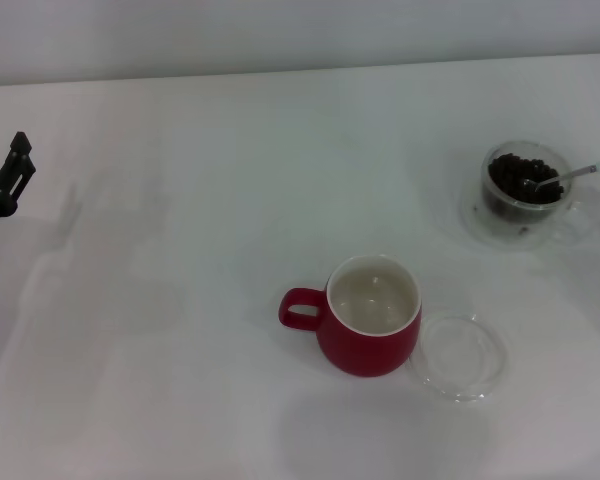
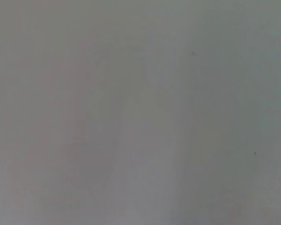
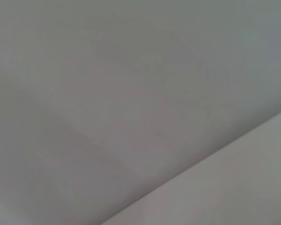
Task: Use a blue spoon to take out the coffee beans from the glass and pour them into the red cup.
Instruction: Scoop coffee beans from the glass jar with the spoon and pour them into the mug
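Observation:
The red cup (image 1: 370, 318) stands at the table's middle front, handle toward the left, its cream inside bare. At the far right the glass (image 1: 525, 192) holds a heap of dark coffee beans (image 1: 520, 178). The blue spoon (image 1: 570, 175) has its metal bowl resting in the beans, and its pale handle runs off the picture's right edge. My left gripper (image 1: 8, 175) hangs at the far left edge, well away from everything. The right gripper is out of view. Both wrist views show only plain white surface.
A flat clear glass saucer (image 1: 460, 357) lies just right of the red cup, touching or nearly touching its base. The white table (image 1: 180, 330) meets a pale wall along the back.

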You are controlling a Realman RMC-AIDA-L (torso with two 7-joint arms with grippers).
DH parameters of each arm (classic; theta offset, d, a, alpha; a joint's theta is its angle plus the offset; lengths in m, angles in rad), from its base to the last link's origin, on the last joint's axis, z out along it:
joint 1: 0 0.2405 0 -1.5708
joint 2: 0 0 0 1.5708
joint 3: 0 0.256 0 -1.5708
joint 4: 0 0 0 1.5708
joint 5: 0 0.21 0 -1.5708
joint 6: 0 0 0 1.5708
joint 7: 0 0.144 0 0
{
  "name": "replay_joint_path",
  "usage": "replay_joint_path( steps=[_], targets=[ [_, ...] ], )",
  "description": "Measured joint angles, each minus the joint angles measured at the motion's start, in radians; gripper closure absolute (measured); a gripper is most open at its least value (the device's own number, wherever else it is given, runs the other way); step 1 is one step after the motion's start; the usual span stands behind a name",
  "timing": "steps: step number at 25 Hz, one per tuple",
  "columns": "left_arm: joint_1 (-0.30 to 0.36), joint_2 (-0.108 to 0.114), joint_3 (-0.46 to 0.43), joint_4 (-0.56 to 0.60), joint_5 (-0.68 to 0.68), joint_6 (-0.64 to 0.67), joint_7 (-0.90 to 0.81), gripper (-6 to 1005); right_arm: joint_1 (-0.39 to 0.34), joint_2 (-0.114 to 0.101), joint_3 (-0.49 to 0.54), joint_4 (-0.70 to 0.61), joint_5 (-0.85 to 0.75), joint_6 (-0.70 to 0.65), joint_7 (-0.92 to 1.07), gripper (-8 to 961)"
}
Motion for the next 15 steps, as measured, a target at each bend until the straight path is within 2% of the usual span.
replay_joint_path(
  steps=[15],
  targets=[
    [0.000,0.000,0.000,0.000,0.000,0.000,0.000,269,-0.007,-0.009,0.010,0.021,0.008,-0.033,0.115,806]
  ],
)
